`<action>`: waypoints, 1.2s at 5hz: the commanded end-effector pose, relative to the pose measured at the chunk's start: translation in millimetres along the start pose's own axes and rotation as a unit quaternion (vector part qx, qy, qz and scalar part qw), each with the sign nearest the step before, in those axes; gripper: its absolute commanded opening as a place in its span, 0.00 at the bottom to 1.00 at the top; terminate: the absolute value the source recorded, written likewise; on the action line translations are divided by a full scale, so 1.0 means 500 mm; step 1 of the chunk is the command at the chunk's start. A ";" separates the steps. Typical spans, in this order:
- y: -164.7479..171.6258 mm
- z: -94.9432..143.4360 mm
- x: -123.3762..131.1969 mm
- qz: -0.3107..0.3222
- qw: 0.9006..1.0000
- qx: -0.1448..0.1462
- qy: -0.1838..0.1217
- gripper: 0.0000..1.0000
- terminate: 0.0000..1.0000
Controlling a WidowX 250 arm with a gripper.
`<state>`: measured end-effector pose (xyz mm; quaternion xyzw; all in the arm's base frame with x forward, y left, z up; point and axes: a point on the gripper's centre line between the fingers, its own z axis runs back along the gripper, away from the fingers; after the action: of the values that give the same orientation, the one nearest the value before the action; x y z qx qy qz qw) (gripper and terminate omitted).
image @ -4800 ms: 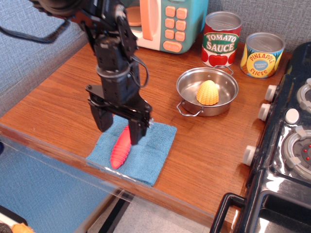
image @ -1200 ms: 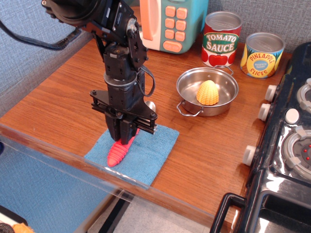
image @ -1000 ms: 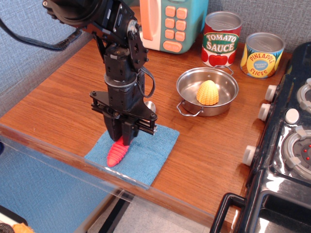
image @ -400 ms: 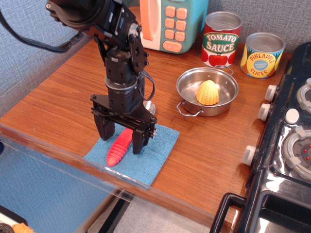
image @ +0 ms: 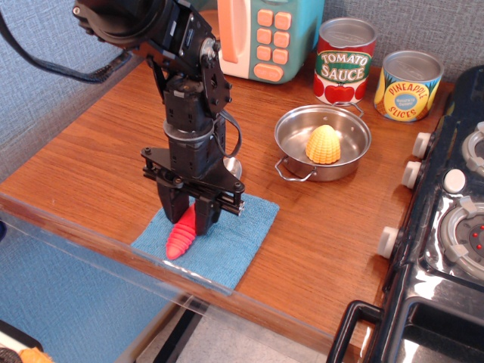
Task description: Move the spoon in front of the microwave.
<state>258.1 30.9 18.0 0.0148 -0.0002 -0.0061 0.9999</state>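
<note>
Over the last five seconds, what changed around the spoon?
The gripper closed on the spoon handle earlier, opened, and has now closed on it again. The spoon's handle end shifted a little toward the left of the cloth, which also shifted slightly; the spoon still rests on it, not lifted. The microwave, both cans and the pan with the corn have not moved.

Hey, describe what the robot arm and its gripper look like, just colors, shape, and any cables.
The arm is matte black throughout, built from chunky blocky segments with visible screws. A thin black cable loops out beside its lower segment, and a thicker black cable trails off to the left. The gripper is black too, with a flat crossbar carrying two straight, slab-like fingers. No markings are readable.
</note>
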 end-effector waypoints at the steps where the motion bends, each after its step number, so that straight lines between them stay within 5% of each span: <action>1: 0.009 0.019 0.013 0.002 1.000 -0.002 -0.019 0.00 0.00; 3: 0.096 0.188 0.097 0.055 0.990 -0.066 -0.115 0.00 0.00; 4: 0.168 0.172 0.173 0.088 0.990 -0.060 -0.097 0.00 0.00; 6: 0.206 0.048 0.251 -0.008 1.000 -0.013 -0.007 0.00 0.00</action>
<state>377.2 130.6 24.1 -0.0094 0.0219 -0.0116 0.9996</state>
